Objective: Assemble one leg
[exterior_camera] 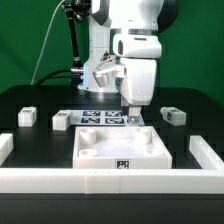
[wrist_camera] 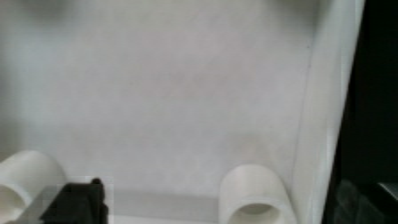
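Note:
The white square tabletop panel [exterior_camera: 120,146] lies in the middle of the black table and fills the wrist view [wrist_camera: 178,90]. My gripper [exterior_camera: 133,116] hangs over the panel's far edge, toward the exterior view's right. It is open, with nothing between the jaws. In the wrist view one black finger [wrist_camera: 75,200] shows beside a round corner socket [wrist_camera: 260,196], and a second socket [wrist_camera: 25,180] is at the frame's edge. Three small white legs lie on the table: two on the exterior view's left [exterior_camera: 27,116] [exterior_camera: 62,121] and one on its right [exterior_camera: 172,115].
The marker board [exterior_camera: 103,118] lies just behind the panel. White rails stand on the exterior view's left [exterior_camera: 6,147], on its right [exterior_camera: 206,155] and along the front [exterior_camera: 120,181]. The robot's base [exterior_camera: 95,75] is at the back.

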